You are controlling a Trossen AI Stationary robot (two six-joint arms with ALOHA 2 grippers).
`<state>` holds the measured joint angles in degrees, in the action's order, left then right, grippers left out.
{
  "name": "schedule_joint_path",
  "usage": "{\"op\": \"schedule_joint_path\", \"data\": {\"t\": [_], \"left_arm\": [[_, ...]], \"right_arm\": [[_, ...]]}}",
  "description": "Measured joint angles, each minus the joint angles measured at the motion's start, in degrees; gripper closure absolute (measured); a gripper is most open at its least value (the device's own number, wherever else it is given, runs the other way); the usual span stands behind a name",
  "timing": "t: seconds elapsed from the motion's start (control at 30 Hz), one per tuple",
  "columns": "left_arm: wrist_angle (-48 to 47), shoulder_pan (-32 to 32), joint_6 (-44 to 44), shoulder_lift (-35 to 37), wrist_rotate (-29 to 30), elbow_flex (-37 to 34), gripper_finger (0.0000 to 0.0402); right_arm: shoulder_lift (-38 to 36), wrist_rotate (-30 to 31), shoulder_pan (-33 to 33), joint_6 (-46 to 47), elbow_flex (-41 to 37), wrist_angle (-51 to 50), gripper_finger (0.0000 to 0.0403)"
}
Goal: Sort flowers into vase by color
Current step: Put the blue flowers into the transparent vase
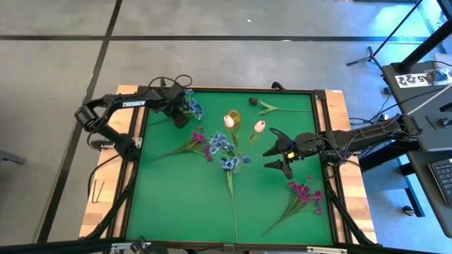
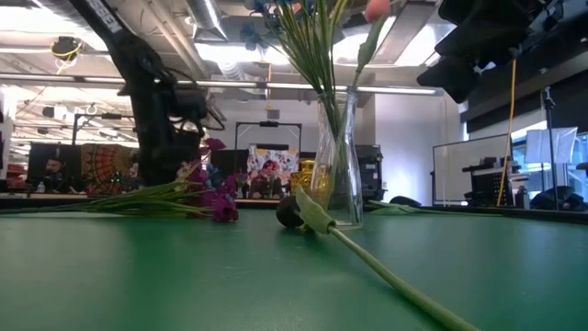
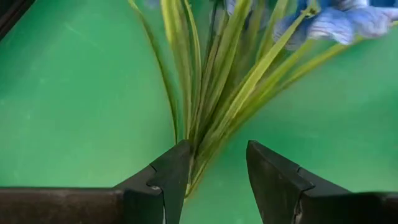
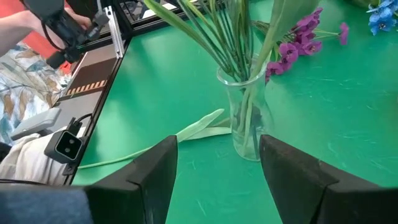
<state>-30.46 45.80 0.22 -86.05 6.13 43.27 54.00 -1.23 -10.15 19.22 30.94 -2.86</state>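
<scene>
A glass vase (image 2: 340, 161) stands mid-table and holds blue sprays (image 1: 224, 144) and white-pink tulips (image 1: 229, 120). A loose blue spray (image 1: 193, 107) lies at the far left. My left gripper (image 3: 217, 165) points down over it, open, with its green stems (image 3: 217, 93) between the fingers. One dark tulip (image 2: 290, 211) lies in front of the vase, its stem (image 1: 233, 197) running to the near edge. Another dark tulip (image 1: 253, 101) lies at the far edge. Magenta sprays lie left of the vase (image 1: 194, 144) and at the near right (image 1: 305, 194). My right gripper (image 1: 272, 150) hangs open right of the vase. My left gripper has the blue spray's stem bundle (image 3: 198, 152) close beside one fingertip (image 3: 177, 165), coming at it from above and across the stems. Whether that finger touches the stems I cannot tell. The spray lies on the mat.
The green mat (image 1: 176, 204) has a black frame and wooden borders (image 1: 99, 204). Bare mat lies at the near left. In the right wrist view a person's arm (image 4: 25, 25) shows beyond the table's edge.
</scene>
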Motion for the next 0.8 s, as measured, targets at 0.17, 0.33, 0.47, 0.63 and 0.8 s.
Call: {"op": "schedule_joint_path", "data": {"t": [0.17, 0.33, 0.47, 0.63, 0.8], "left_arm": [[2.0, 0.8, 0.1, -5.0, 2.2, 0.4, 0.0246], [1.8, 1.1, 0.2, -5.8, 4.4, 0.4, 0.0255], [-1.4, 1.2, -0.9, -4.3, 6.3, 2.2, 0.0295], [-5.6, 0.7, -3.4, -0.3, 6.9, 7.1, 0.0378], [-9.0, -1.0, -6.0, 5.8, 6.8, 12.9, 0.0391]], "right_arm": [[0.0, 0.1, 0.0, 0.0, 0.0, 0.0, 0.0176], [0.0, 0.2, 0.0, 0.0, 0.0, 0.0, 0.0176], [0.0, 0.7, 0.0, 0.0, 0.0, 0.0, 0.0176], [0.0, 0.7, 0.0, 0.0, 0.0, 0.2, 0.0176], [0.0, 0.7, 0.0, 0.0, 0.0, 0.2, 0.0176]]}}
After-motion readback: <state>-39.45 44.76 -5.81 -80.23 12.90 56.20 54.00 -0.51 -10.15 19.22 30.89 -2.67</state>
